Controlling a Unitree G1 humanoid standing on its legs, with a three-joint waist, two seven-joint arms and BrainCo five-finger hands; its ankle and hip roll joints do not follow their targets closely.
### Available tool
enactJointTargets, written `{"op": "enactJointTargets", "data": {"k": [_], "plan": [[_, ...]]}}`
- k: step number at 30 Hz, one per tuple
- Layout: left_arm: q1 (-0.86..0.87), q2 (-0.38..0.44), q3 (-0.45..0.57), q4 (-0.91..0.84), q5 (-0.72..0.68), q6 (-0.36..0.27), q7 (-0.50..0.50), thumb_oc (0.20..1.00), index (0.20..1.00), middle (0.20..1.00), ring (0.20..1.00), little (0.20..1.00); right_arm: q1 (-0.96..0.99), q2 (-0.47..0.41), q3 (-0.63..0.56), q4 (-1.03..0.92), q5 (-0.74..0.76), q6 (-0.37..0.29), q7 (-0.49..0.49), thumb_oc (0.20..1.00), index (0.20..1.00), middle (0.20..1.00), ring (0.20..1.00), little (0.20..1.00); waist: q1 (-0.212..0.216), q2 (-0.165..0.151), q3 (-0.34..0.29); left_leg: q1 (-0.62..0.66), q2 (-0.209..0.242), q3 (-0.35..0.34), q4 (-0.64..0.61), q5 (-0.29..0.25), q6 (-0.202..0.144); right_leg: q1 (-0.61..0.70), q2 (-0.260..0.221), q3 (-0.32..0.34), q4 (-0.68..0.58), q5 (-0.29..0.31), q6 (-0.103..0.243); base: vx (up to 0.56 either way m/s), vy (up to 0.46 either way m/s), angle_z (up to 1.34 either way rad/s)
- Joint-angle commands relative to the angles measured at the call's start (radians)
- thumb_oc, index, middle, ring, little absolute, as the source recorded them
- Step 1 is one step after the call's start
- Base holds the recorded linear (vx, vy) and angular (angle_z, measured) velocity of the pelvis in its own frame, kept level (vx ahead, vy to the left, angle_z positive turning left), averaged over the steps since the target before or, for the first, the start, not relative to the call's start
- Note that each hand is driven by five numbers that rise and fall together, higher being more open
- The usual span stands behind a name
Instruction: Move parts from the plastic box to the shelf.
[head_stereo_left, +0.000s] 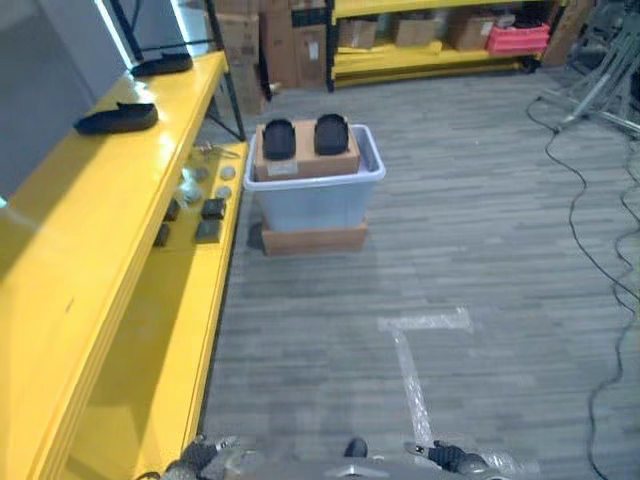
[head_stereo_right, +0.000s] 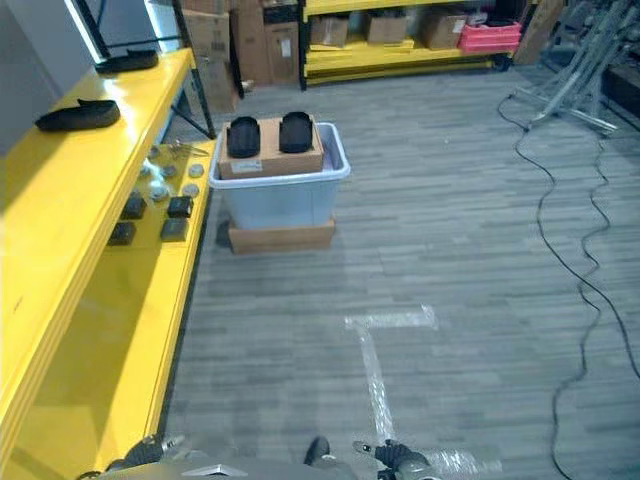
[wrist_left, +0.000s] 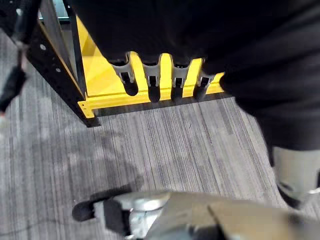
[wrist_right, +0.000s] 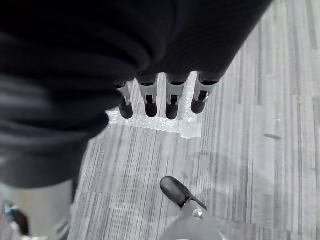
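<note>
A translucent plastic box (head_stereo_left: 315, 195) stands on the floor on a flat cardboard base, beside the yellow shelf (head_stereo_left: 110, 230). Inside it a brown carton carries two black parts (head_stereo_left: 279, 137) (head_stereo_left: 331, 133) side by side. Two more black parts (head_stereo_left: 116, 118) (head_stereo_left: 163, 63) lie on the shelf's top board. Small dark and metal pieces (head_stereo_left: 210, 208) lie on the lower board. My left hand (head_stereo_left: 205, 455) and right hand (head_stereo_left: 450, 458) hang low at the near edge, far from the box. Both are open, with straight fingers (wrist_left: 151, 82) (wrist_right: 172, 97) holding nothing.
White tape (head_stereo_left: 412, 360) marks a square bracket shape, open to the right, on the grey plank floor in front of me. Black cables (head_stereo_left: 590, 230) run along the right side near metal stands. At the back a yellow rack holds cartons and a red crate (head_stereo_left: 518, 38).
</note>
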Motion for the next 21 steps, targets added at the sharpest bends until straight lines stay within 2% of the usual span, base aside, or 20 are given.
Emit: {"op": "enactJointTargets", "data": {"k": [1, 2, 3, 4, 6, 7, 9, 10, 11, 12, 13, 14, 15, 16, 17, 18, 20, 21], "plan": [[-0.067, 0.034, -0.032, -0.012, 0.0, -0.014, -0.014, 1.0, 1.0, 1.0, 1.0, 1.0, -0.059, -0.052, 0.013, 0.022, 0.045, -0.008, -0.019, 1.0, 1.0, 1.0, 1.0, 1.0, 0.05, -0.014, 0.067, 0.057, 0.018, -0.021, -0.457, 0.069, 0.008, 0.049, -0.052, 0.009, -0.002, -0.071, 0.163, 0.39, -0.024, -0.05], [-0.059, 0.033, -0.034, -0.006, 0.001, -0.012, -0.016, 1.0, 1.0, 1.0, 1.0, 1.0, -0.066, -0.05, 0.021, 0.021, 0.042, -0.011, -0.019, 1.0, 1.0, 1.0, 1.0, 1.0, 0.069, -0.005, 0.064, 0.053, 0.011, -0.056, -0.563, 0.115, 0.009, 0.06, -0.038, 0.022, -0.002, -0.083, 0.166, 0.52, 0.003, -0.29], [-0.049, 0.032, -0.042, 0.007, 0.005, -0.007, -0.017, 1.0, 1.0, 1.0, 1.0, 1.0, -0.085, -0.054, 0.034, 0.025, 0.029, -0.013, -0.022, 1.0, 1.0, 1.0, 1.0, 1.0, 0.102, 0.005, 0.066, 0.009, 0.017, -0.138, -0.691, 0.156, 0.005, 0.085, -0.02, 0.036, -0.002, -0.115, 0.165, 0.43, 0.032, -0.55], [-0.047, 0.033, -0.046, 0.015, 0.011, -0.008, -0.016, 1.0, 1.0, 1.0, 1.0, 1.0, -0.094, -0.052, 0.038, 0.025, 0.026, -0.013, -0.024, 1.0, 1.0, 1.0, 1.0, 1.0, 0.107, 0.008, 0.07, 0.003, 0.023, -0.136, -0.738, 0.171, -0.001, 0.104, -0.017, 0.041, -0.002, -0.132, 0.164, 0.44, 0.039, -0.81], [-0.038, 0.036, -0.043, 0.03, 0.019, 0.0, -0.019, 1.0, 1.0, 1.0, 1.0, 1.0, -0.101, -0.043, 0.041, 0.016, 0.02, -0.013, -0.021, 1.0, 1.0, 1.0, 1.0, 1.0, 0.119, 0.011, 0.068, -0.018, 0.029, -0.105, -0.733, 0.188, -0.003, 0.136, -0.012, 0.048, -0.002, -0.151, 0.17, 0.41, 0.108, -0.74], [-0.016, 0.038, -0.03, 0.044, 0.031, 0.004, -0.025, 1.0, 1.0, 1.0, 1.0, 1.0, -0.093, -0.033, 0.056, 0.007, -0.008, -0.012, -0.005, 1.0, 1.0, 1.0, 1.0, 1.0, 0.14, 0.025, 0.035, 0.007, 0.027, -0.126, -0.723, 0.217, 0.007, 0.17, -0.01, 0.045, 0.009, -0.178, 0.182, 0.52, 0.179, -0.42], [-0.012, 0.043, -0.028, 0.046, 0.035, 0.002, -0.023, 1.0, 1.0, 1.0, 1.0, 1.0, -0.085, -0.03, 0.062, 0.003, -0.028, -0.011, 0.002, 1.0, 1.0, 1.0, 1.0, 1.0, 0.145, 0.021, 0.021, 0.016, 0.012, -0.131, -0.705, 0.218, 0.021, 0.179, -0.031, 0.042, 0.038, -0.182, 0.191, 0.41, 0.183, -0.28], [-0.019, 0.055, -0.03, 0.047, 0.049, 0.002, -0.02, 1.0, 1.0, 1.0, 1.0, 1.0, -0.079, -0.02, 0.075, -0.004, -0.063, -0.009, 0.013, 1.0, 1.0, 1.0, 1.0, 1.0, 0.151, 0.013, 0.003, 0.052, -0.024, -0.127, -0.687, 0.196, 0.057, 0.155, -0.106, 0.023, 0.206, -0.174, 0.213, 0.39, 0.3, -0.21], [-0.028, 0.065, -0.034, 0.043, 0.052, 0.003, -0.021, 1.0, 1.0, 1.0, 1.0, 1.0, -0.08, -0.016, 0.081, -0.009, -0.072, -0.002, 0.019, 1.0, 1.0, 1.0, 1.0, 1.0, 0.14, 0.018, 0.014, 0.084, -0.044, -0.121, -0.684, 0.183, 0.082, 0.1, -0.164, 0.026, 0.358, -0.109, 0.232, 0.47, 0.404, 0.44], [-0.037, 0.072, -0.038, 0.036, 0.052, 0.003, -0.021, 1.0, 1.0, 1.0, 1.0, 1.0, -0.084, -0.013, 0.085, -0.016, -0.072, 0.001, 0.022, 1.0, 1.0, 1.0, 1.0, 1.0, 0.124, 0.026, 0.028, 0.121, -0.058, -0.127, -0.692, 0.176, 0.103, 0.043, -0.199, 0.045, 0.502, -0.047, 0.237, 0.37, 0.368, 0.54], [-0.054, 0.084, -0.047, 0.019, 0.045, 0.004, -0.014, 1.0, 1.0, 1.0, 1.0, 1.0, -0.081, -0.008, 0.082, -0.029, -0.054, -0.002, 0.02, 1.0, 1.0, 1.0, 1.0, 1.0, 0.091, 0.049, 0.045, 0.18, -0.065, -0.147, -0.723, 0.172, 0.13, -0.051, -0.227, 0.069, 0.683, 0.039, 0.231, 0.37, 0.254, 0.79], [-0.068, 0.092, -0.051, 0.003, 0.04, 0.002, -0.009, 1.0, 1.0, 1.0, 1.0, 1.0, -0.081, -0.003, 0.086, -0.039, -0.05, -0.003, 0.019, 1.0, 1.0, 1.0, 1.0, 1.0, 0.077, 0.063, 0.047, 0.208, -0.054, -0.16, -0.746, 0.165, 0.133, -0.09, -0.233, 0.066, 0.706, 0.031, 0.219, 0.38, 0.123, 0.41], [-0.08, 0.098, -0.05, -0.012, 0.034, 0.001, -0.006, 1.0, 1.0, 1.0, 1.0, 1.0, -0.08, 0.001, 0.09, -0.047, -0.048, -0.004, 0.018, 1.0, 1.0, 1.0, 1.0, 1.0, 0.069, 0.065, 0.054, 0.231, -0.049, -0.165, -0.759, 0.158, 0.13, -0.116, -0.245, 0.053, 0.685, 0.015, 0.216, 0.37, -0.111, 0.68], [-0.103, 0.112, -0.048, -0.037, 0.026, -0.006, 0.004, 1.0, 1.0, 1.0, 1.0, 1.0, -0.078, 0.01, 0.098, -0.062, -0.046, -0.005, 0.019, 1.0, 1.0, 1.0, 1.0, 1.0, 0.06, 0.064, 0.061, 0.259, -0.031, -0.164, -0.765, 0.134, 0.116, -0.133, -0.254, 0.019, 0.557, -0.008, 0.218, 0.26, -0.128, 0.6], [-0.103, 0.112, -0.048, -0.037, 0.026, -0.006, 0.004, 1.0, 1.0, 1.0, 1.0, 1.0, -0.079, 0.009, 0.098, -0.062, -0.046, -0.005, 0.019, 1.0, 1.0, 1.0, 1.0, 1.0, 0.059, 0.066, 0.06, 0.257, -0.029, -0.166, -0.765, 0.135, 0.116, -0.131, -0.25, 0.015, 0.55, -0.003, 0.217, 0.27, -0.187, 0.45], [-0.117, 0.118, -0.051, -0.047, 0.024, -0.009, 0.01, 1.0, 1.0, 1.0, 1.0, 1.0, -0.081, 0.01, 0.103, -0.067, -0.047, -0.006, 0.018, 1.0, 1.0, 1.0, 1.0, 1.0, 0.054, 0.062, 0.063, 0.269, -0.021, -0.169, -0.765, 0.122, 0.108, -0.138, -0.235, -0.004, 0.453, -0.01, 0.214, 0.22, -0.191, 0.27], [-0.13, 0.124, -0.055, -0.067, 0.028, -0.011, 0.013, 1.0, 1.0, 1.0, 1.0, 1.0, -0.08, 0.013, 0.111, -0.063, -0.047, -0.008, 0.02, 1.0, 1.0, 1.0, 1.0, 1.0, 0.036, 0.043, 0.063, 0.293, -0.017, -0.188, -0.759, 0.093, 0.093, -0.15, -0.174, 0.041, 0.241, 0.003, 0.222, 0.32, -0.271, 0.24], [-0.142, 0.122, -0.062, -0.068, 0.034, -0.014, 0.017, 1.0, 1.0, 1.0, 1.0, 1.0, -0.077, 0.014, 0.116, -0.056, -0.048, -0.01, 0.017, 1.0, 1.0, 1.0, 1.0, 1.0, 0.015, 0.033, 0.064, 0.306, -0.016, -0.207, -0.753, 0.073, 0.092, -0.174, -0.129, 0.126, 0.171, 0.018, 0.226, 0.31, -0.22, 0.06]]}}
